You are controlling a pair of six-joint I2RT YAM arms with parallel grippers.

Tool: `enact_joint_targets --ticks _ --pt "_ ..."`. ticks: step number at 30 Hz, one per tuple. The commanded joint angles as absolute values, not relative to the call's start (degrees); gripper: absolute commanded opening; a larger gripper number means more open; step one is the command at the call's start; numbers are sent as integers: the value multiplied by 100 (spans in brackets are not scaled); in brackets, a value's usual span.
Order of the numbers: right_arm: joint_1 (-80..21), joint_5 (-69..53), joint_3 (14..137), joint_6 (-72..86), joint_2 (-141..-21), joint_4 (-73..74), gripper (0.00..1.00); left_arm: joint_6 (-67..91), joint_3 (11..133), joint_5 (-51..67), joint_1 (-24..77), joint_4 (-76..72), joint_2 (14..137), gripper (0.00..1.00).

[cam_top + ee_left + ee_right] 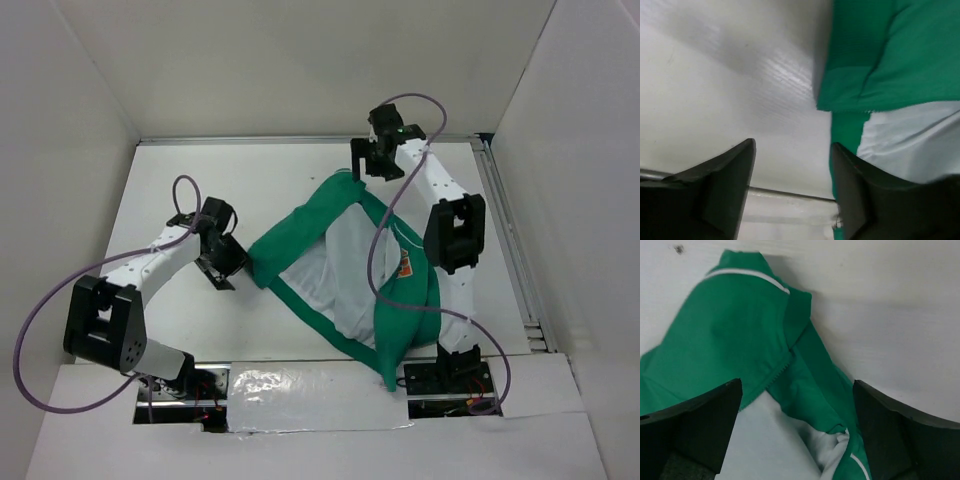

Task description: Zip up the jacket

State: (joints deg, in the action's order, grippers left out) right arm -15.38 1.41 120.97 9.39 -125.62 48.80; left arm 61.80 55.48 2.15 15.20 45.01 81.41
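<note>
Green fabric, white lining up: the jacket (300, 240) lies spread open mid-worktop (270, 180), with one green fold reaching the near edge. The left gripper (232, 268), jaws parted and empty, sits just beside the jacket's left corner. The right gripper (366, 170), jaws wide and empty, hovers over its far corner.

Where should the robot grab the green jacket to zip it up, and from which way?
Probably the toothed zipper edge just below the collar, pinched from straight above by the right gripper, open right over it. The jacket lies spread open, lining up, so that folded edge is a ridge it can straddle.
</note>
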Motion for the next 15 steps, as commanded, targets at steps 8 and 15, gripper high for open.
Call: enact_joint_targets --ticks 8,15 --pt "-1485 255 9215 1607 -9143 3771 100 6304 6705 -263 2206 5626 7928 99" --pt "-1889 167 6586 2082 -7507 3612 100 4888 7119 323 2268 3793 8401 99"
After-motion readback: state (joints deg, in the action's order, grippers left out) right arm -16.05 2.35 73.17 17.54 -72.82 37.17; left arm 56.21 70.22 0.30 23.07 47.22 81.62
